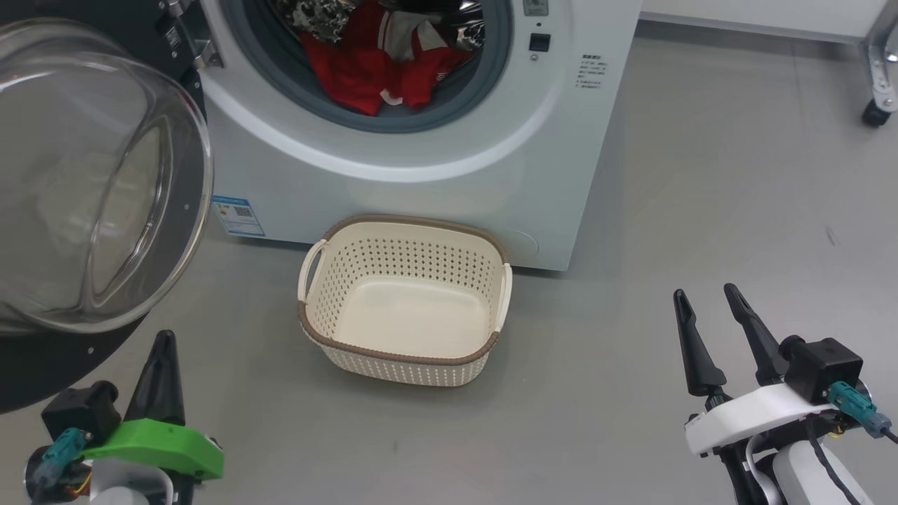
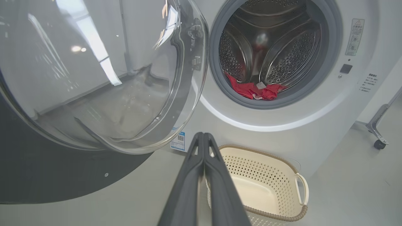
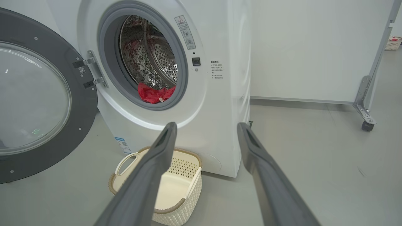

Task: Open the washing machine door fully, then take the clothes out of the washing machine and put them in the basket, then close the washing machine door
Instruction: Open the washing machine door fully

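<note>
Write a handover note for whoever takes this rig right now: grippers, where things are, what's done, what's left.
Left gripper: shut, holding nothing, low beside the washing machine door.
Right gripper: open, empty, over the floor to the right.
Door is swung wide open. Red clothes lie inside the washing machine, at its mouth. Basket sits empty on the floor in front of the machine.
Done: door open.
Left: move clothes into basket, close door.

Door (image 1: 98, 175) open, red clothes (image 1: 365, 77) inside the washing machine (image 1: 421, 200), cream basket (image 1: 400, 263) in front.
</note>
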{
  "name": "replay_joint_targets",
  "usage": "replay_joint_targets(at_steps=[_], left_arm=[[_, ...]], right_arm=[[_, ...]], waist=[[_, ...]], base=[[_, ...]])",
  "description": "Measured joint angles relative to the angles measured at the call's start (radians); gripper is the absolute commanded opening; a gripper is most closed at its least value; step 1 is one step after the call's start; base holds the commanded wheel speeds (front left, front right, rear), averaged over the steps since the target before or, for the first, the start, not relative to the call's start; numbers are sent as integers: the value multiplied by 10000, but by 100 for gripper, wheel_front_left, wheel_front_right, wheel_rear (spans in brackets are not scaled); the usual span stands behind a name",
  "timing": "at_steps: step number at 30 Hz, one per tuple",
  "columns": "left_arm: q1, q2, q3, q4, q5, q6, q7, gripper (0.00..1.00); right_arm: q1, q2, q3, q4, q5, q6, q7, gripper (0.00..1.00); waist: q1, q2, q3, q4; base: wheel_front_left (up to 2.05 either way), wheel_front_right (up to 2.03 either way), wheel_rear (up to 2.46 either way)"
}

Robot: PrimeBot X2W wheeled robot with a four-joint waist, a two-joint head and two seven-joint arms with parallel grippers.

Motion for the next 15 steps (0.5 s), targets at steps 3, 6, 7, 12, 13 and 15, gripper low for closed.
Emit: replay_joint_targets(at_steps=[3,6,7,12,13,15], left_arm=[[198,-134,-144,-174,4,-63,0,0],[434,-201,-347,-382,94,-86,-2,0],[513,-249,-360,-439,94,-86,-2,0],[698,-376,-474,-786,165,-86,-2,0],[718,-380,-512,-863,167,-86,-2,0],[747,-389,-573,-1007,167,-84,-2,0]], right_arm=[[19,27,-31,0,0,0,-27,100],[27,29,-71,0,0,-2,-27,100],[29,33,-90,-2,0,-2,-27,100],[42,40,-236,-8,0,-4,-29,100],[48,40,-261,-12,0,-6,-29,100],[73,40,-297,-35,0,-6,-29,100]], waist=[[0,0,-137,-296],[0,0,-247,-576],[0,0,-278,-667],[0,0,-383,-1055],[0,0,-395,-1119],[0,0,-402,-1228]], base=[[0,0,0],[0,0,0],[0,0,0],[0,0,0],[0,0,0],[0,0,0]])
